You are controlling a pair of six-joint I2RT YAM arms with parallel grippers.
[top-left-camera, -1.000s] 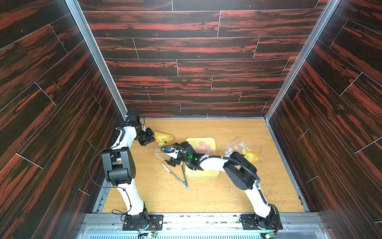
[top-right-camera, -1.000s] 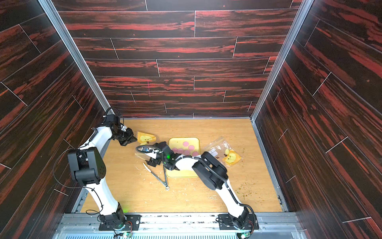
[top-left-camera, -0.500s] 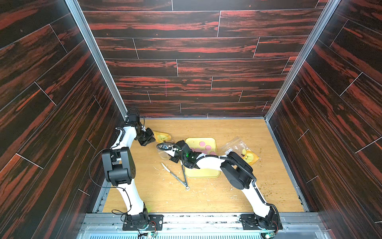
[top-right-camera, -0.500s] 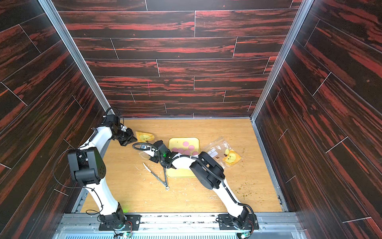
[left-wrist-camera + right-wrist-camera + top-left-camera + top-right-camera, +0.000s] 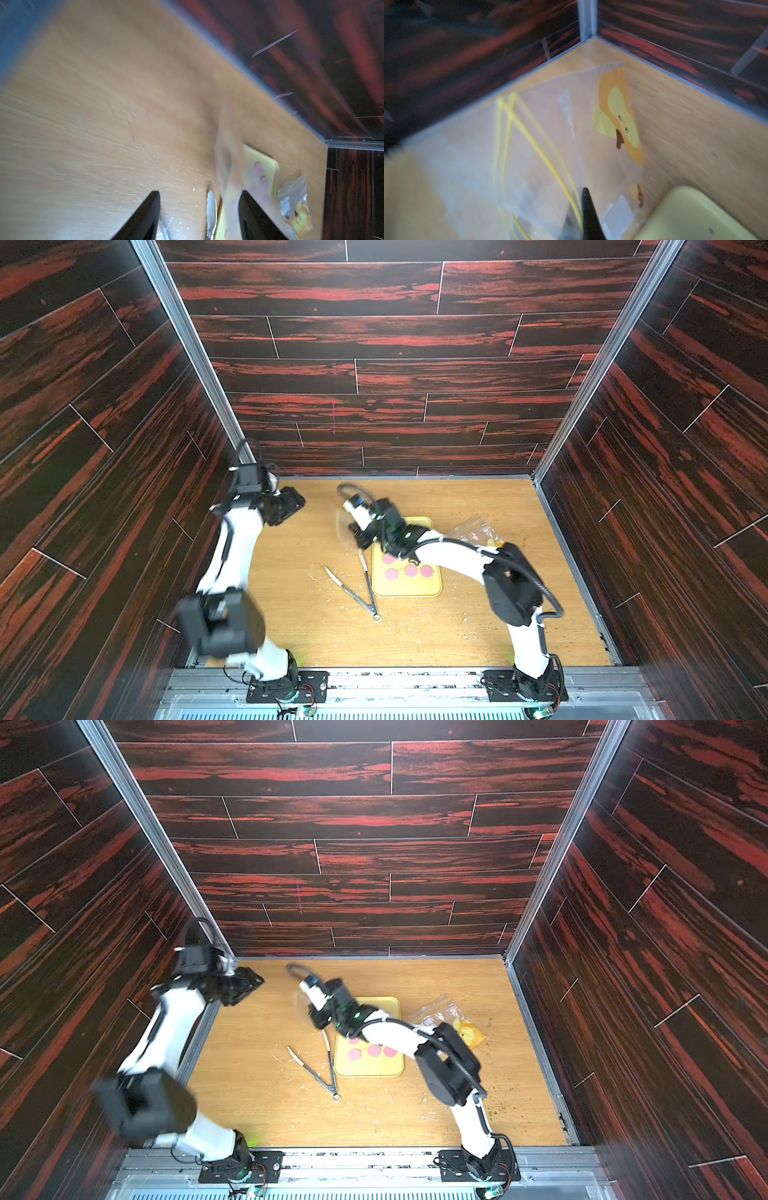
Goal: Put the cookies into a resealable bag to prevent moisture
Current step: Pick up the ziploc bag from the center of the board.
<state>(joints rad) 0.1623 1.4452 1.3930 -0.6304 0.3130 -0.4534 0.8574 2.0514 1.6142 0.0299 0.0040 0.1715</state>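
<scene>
A: What can't we make out?

B: The right arm covers the far half of the yellow tray (image 5: pixel 432 593), so we count only four pink cookies (image 5: pixel 410 570) on its near half. Anything under the arm is hidden. In a top view the resealable bag (image 5: pixel 343 526) is smeared to a pale sliver, and the left elbow is smeared too.

A: And the arms?

B: The left arm climbs from its near-left base along the left wall. The left gripper (image 5: pixel 297 504) hangs over the table's (image 5: pixel 311 635) far-left corner, aimed right. In its wrist view we see the fingers (image 5: pixel 149 209) spread, with nothing between them. The right arm bends high over the tray's right side and reaches far-left. The right gripper (image 5: pixel 355 533) sits by the tray's far-left corner, clenched on the bag near its yellow zip lines.

A: How does the bag lie?

B: Held up, its length running away from the finger (image 5: pixel 588 207), with the duck-printed end outermost. From above, the sliver runs near to far.

A: And the cookies?

B: Three sit in a left-to-right row, with one just beyond the row's left end. Tongs (image 5: pixel 361 589) lie just left of the tray. A second bag (image 5: pixel 478 531) lies to its right, partly behind the arm.
</scene>
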